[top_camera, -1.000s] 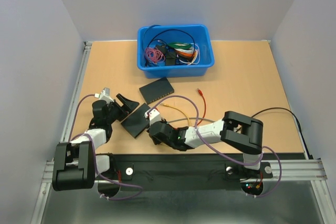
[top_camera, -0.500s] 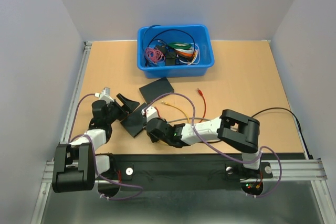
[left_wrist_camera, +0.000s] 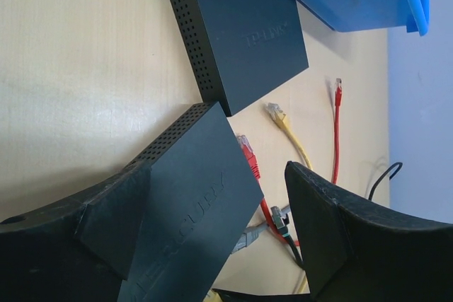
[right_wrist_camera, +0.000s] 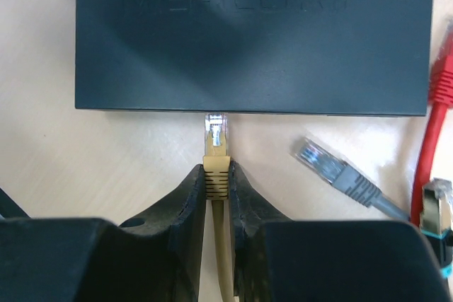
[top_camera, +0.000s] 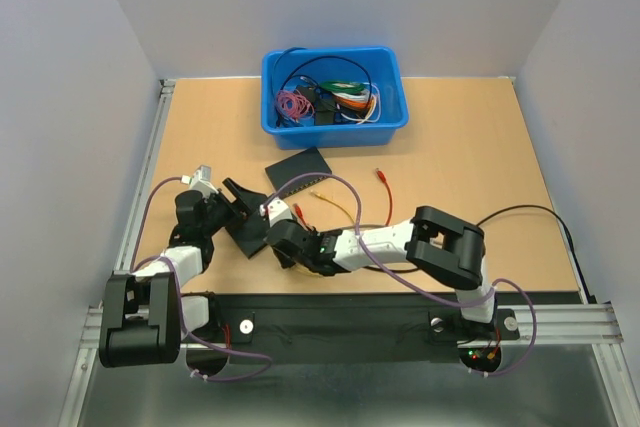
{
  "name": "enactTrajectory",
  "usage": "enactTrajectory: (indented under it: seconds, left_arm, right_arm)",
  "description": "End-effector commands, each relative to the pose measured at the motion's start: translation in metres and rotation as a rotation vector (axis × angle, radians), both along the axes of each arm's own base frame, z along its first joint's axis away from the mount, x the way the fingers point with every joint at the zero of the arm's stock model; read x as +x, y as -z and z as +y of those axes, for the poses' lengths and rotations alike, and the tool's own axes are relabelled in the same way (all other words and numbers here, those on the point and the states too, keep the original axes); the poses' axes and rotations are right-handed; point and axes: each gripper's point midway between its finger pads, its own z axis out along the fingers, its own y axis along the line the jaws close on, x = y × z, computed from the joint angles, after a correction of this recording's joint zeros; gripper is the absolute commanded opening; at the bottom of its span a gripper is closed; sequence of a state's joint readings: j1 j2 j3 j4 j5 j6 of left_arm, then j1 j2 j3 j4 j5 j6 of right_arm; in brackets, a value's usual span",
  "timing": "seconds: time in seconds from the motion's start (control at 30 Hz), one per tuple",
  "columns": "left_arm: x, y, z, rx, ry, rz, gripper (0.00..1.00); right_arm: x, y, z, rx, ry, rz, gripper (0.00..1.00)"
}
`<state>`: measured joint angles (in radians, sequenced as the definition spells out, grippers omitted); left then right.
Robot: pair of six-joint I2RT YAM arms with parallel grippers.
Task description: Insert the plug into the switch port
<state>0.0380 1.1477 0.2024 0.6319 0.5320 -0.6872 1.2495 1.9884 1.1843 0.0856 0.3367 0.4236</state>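
My right claw (right_wrist_camera: 216, 175) is pinched narrow on the yellow cable's clear-tipped plug (right_wrist_camera: 215, 132), held straight for aiming; its tip meets the near face of the flat black plastic switch box (right_wrist_camera: 255, 33), seemingly unseated. My left claw (left_wrist_camera: 216, 167) stands wide astride that box, likely bracing it. Beyond: a second black box (left_wrist_camera: 248, 33).

Bright, even light; soft shadow seemingly crosses the switch (right_wrist_camera: 255, 68).
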Motion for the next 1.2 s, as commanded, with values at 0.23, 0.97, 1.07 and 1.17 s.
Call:
enactTrajectory:
  seconds: [0.23,0.97,1.07,1.17]
  left_arm:
    - [-0.010,-0.001,-0.013,0.002,0.058,-0.016,0.88]
    - [0.010,-0.020,-0.002,0.041,-0.007,-0.037,0.88]
    - [0.025,-0.036,0.012,0.091,-0.079,-0.067,0.88]
    - [0.037,-0.043,0.019,0.123,-0.106,-0.084,0.88]
  right_arm:
    - [0.019,0.000,-0.005,-0.061,0.084,0.011,0.00]
    - [0.023,-0.011,0.008,-0.030,0.031,0.054,0.01]
    - [0.020,-0.012,0.003,-0.031,0.032,0.060,0.00]
    - [0.015,-0.010,-0.005,-0.038,0.030,0.069,0.00]
